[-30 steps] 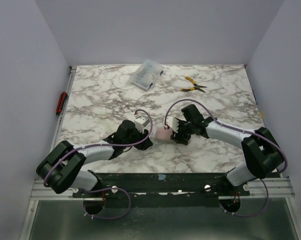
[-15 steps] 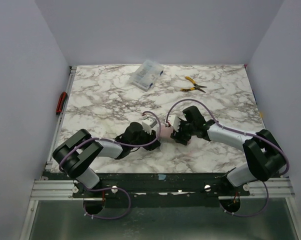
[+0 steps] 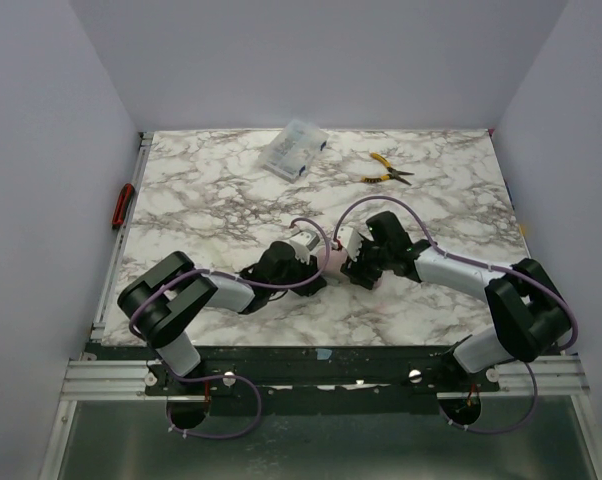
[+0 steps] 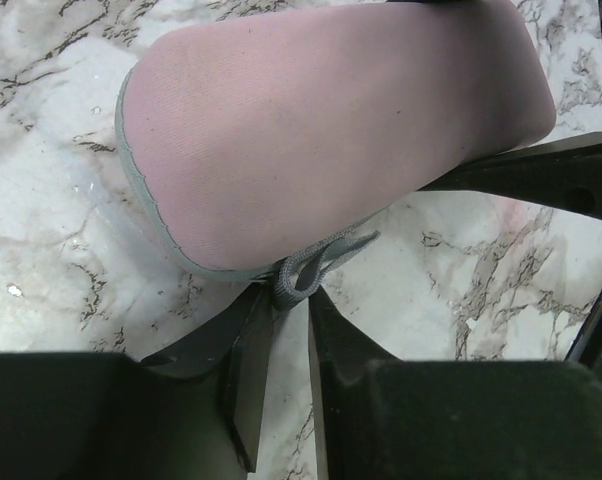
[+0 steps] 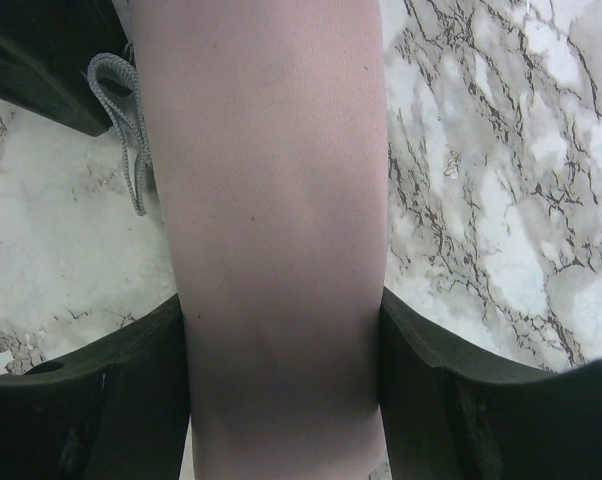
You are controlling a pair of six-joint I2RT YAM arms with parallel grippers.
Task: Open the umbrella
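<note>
The left gripper [image 4: 289,300] has been brought to the umbrella [image 3: 329,262], lying unopened on the table [image 3: 211,200]. Its jaws are narrowed about the cord [image 4: 306,265], though whether it is pinched cannot be told. The right gripper [image 5: 281,330] is clamped across the umbrella, so opening seems ready to be started.

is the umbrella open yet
No, the umbrella is a folded pale lavender bundle clamped between the fingers of the right pincer.

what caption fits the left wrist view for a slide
Left gripper nearly closed at the grey cord loop of the folded lavender umbrella lying on the marble table.
</note>
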